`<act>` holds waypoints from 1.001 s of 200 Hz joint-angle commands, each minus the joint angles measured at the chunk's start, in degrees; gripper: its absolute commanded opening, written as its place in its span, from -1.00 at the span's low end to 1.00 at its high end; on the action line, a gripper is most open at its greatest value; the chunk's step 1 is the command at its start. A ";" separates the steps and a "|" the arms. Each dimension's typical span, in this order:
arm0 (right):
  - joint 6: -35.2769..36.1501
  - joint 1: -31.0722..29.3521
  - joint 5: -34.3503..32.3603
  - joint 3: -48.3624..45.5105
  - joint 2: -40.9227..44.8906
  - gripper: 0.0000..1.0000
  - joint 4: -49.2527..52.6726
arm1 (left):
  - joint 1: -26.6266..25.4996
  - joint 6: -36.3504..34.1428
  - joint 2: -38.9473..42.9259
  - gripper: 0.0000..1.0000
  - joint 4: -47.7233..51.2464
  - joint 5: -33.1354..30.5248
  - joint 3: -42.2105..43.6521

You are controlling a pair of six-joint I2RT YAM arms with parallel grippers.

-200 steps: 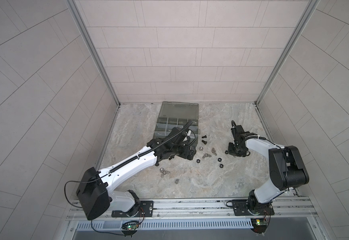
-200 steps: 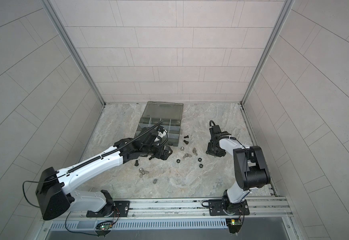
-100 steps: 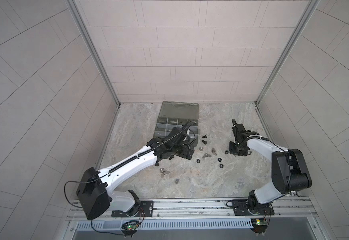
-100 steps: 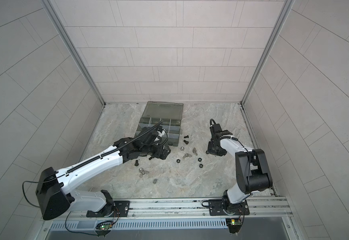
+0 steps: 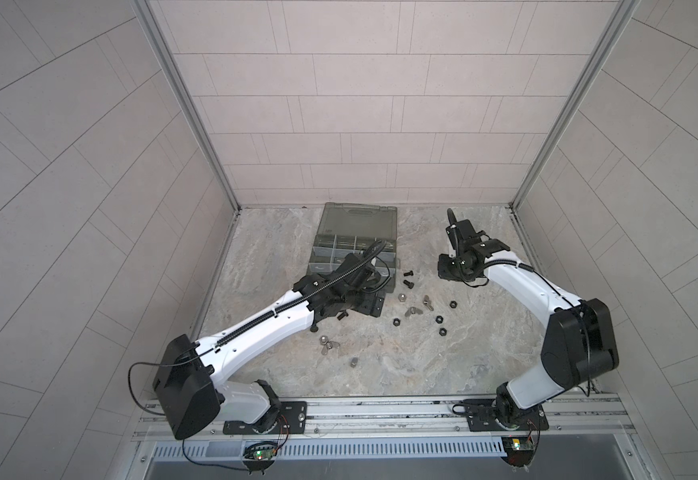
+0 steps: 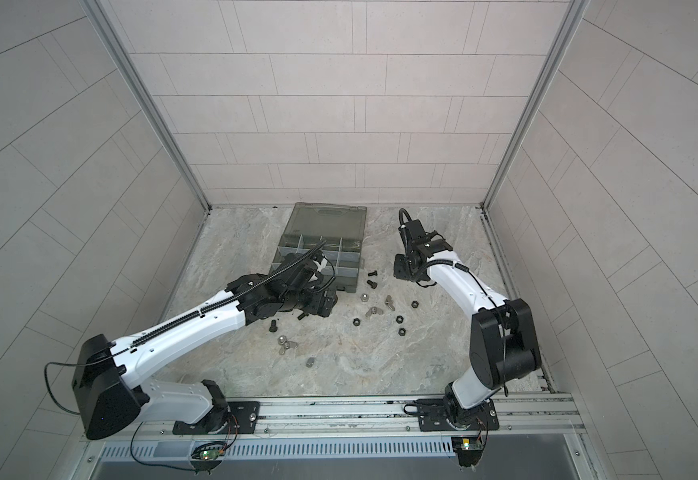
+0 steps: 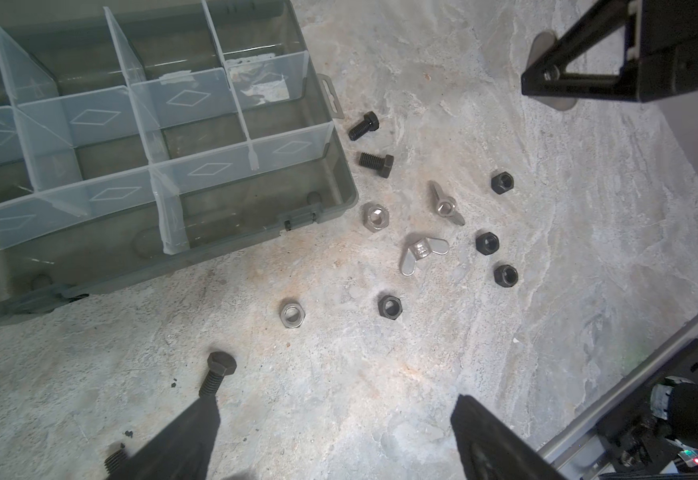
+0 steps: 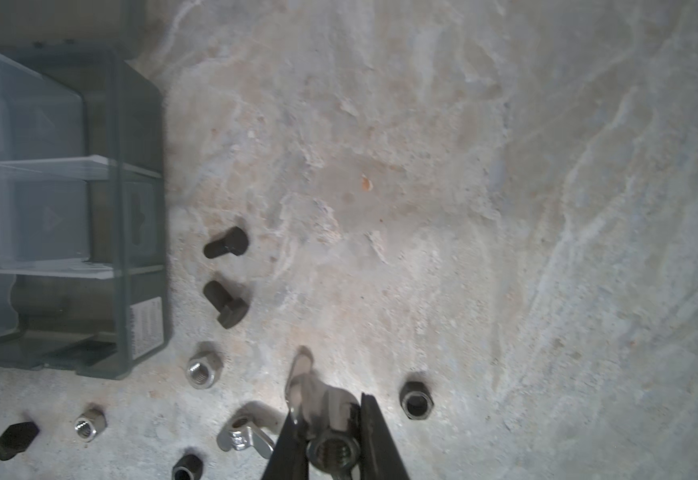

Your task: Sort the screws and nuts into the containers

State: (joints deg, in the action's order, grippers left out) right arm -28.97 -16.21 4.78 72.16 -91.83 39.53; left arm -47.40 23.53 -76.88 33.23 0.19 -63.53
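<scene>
The right pincer grips a silver wing nut, likely light, hard and slippery, across its hub; the left pincer gapes, released.

Four short black hex-head bolts and four black hex ring nuts lie on the marbled stone surface. Two plain silver hex nuts sit near the single grey-green translucent plastic organizer case. A third small silver nut lies towards the front edge. Two silver wing nuts lie mid-surface, and another silver wing nut sits in the right gripper. A silver cluster near the front edge is too small to count.
</scene>
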 commanded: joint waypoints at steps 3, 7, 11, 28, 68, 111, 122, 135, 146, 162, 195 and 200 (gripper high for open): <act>-1.95 -3.38 -0.37 5.67 -5.80 -0.81 1.21 | -0.24 -0.03 1.58 0.88 1.04 -2.20 0.78; -2.04 -3.87 -0.39 6.96 -7.02 -0.81 1.29 | -0.24 0.02 1.58 0.88 1.07 -2.27 0.77; -2.09 -4.39 -0.38 8.09 -8.11 -0.81 1.28 | -0.25 -0.04 1.46 0.88 1.11 -2.34 0.77; -2.49 -6.27 -0.30 13.20 -12.50 -0.81 1.75 | -0.24 -0.13 0.91 0.88 1.21 -2.31 0.84; -3.37 -8.78 0.75 24.83 -22.60 -0.81 2.92 | -0.24 -0.15 0.25 0.89 2.19 -0.89 0.24; -3.83 -10.70 1.64 34.60 -31.10 -0.81 4.58 | -0.24 0.03 1.00 0.89 1.39 -1.06 1.73; -4.01 -10.99 1.61 35.96 -32.46 -0.81 4.70 | -0.24 -0.05 1.27 0.89 1.31 -1.23 2.33; -4.21 -11.04 1.59 36.89 -33.68 -0.81 4.68 | -0.24 -0.02 1.48 0.89 1.21 -1.59 2.77; -4.37 -11.07 1.88 37.43 -34.55 -0.80 4.69 | -0.24 0.00 1.76 0.89 0.84 -1.64 3.12; -4.43 -11.21 2.07 38.02 -35.47 -0.80 4.91 | -0.24 -0.05 2.03 0.89 0.28 -1.46 3.54; -3.84 -11.29 2.47 37.64 -35.53 -0.62 4.59 | -0.24 -0.33 1.82 0.89 0.16 -1.85 3.50; -3.71 -11.30 2.58 37.62 -35.37 -0.54 4.57 | -0.24 -0.38 1.70 0.89 0.23 -1.85 3.50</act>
State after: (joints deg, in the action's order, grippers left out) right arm -32.21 -27.11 7.38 109.08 -127.46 42.94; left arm -47.40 23.53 -76.34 33.63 -0.69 -60.69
